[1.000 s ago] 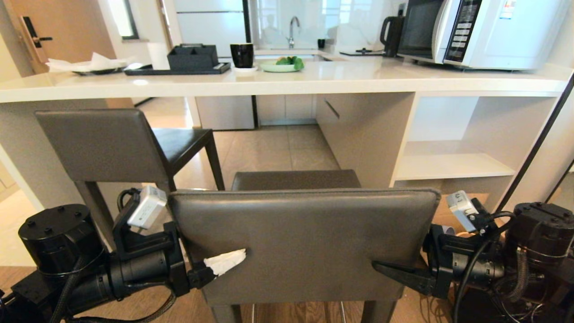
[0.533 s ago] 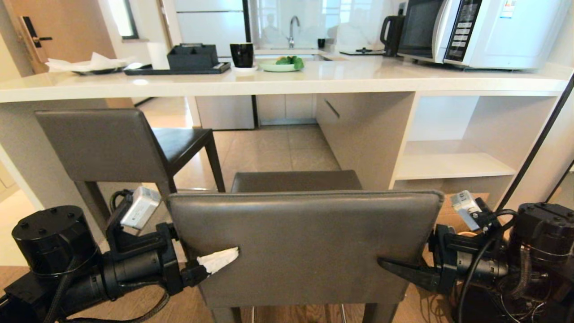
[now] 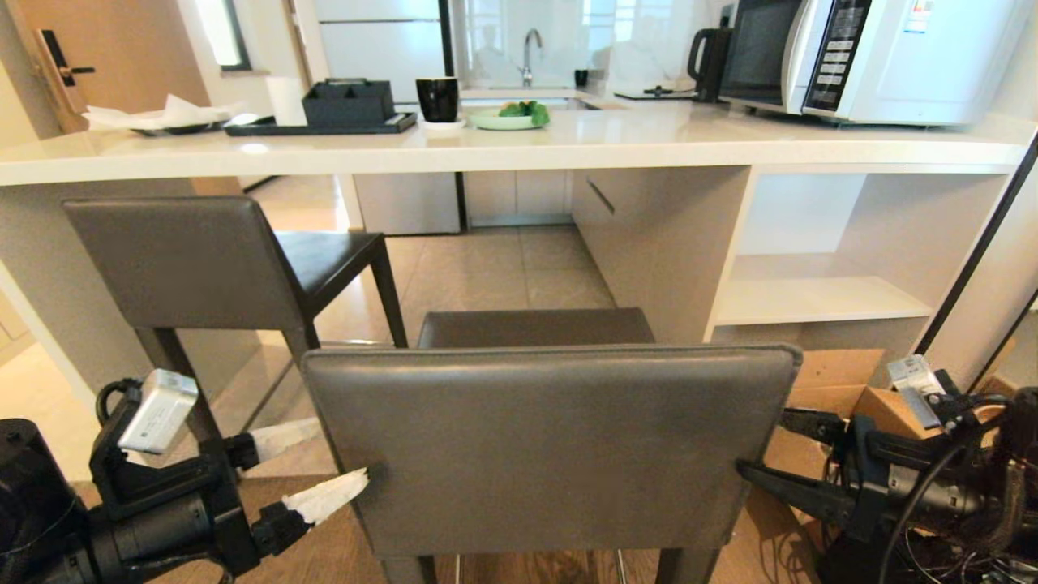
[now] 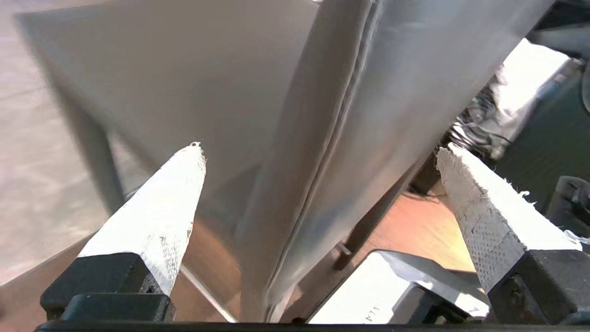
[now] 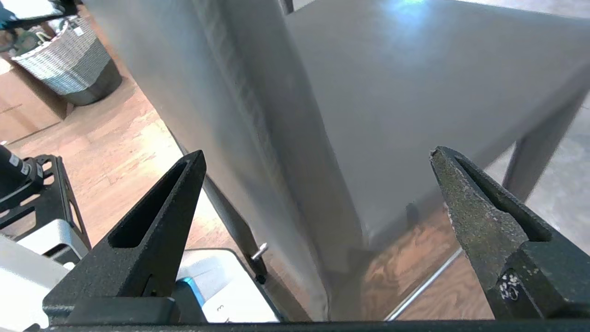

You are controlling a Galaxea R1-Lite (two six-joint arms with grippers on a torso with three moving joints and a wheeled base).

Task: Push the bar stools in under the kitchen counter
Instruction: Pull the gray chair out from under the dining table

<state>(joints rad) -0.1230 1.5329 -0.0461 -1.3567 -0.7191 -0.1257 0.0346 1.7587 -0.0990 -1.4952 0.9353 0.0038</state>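
1. Two bar stools stand before the kitchen counter [image 3: 519,150]; the near stool [image 3: 551,446] sits just short of the slab, right in front of me, while the far stool [image 3: 186,259] on my left has its seat tucked partly beneath the edge.
2. Both my arms have drawn back outward from the near stool's backrest since a second ago.
3. My left gripper [image 3: 312,466] now has its white-taped fingers spread wide, one tip just meeting the backrest's left edge.
4. My right gripper [image 3: 770,454], black fingers equally wide apart, straddles the right edge.
5. A cardboard box [image 3: 843,381] lies on the floor beside the white shelving [image 3: 811,296].
6. A microwave [image 3: 876,57], kettle [image 3: 709,61], black mug [image 3: 438,99] and green plate [image 3: 507,118] crowd the countertop.
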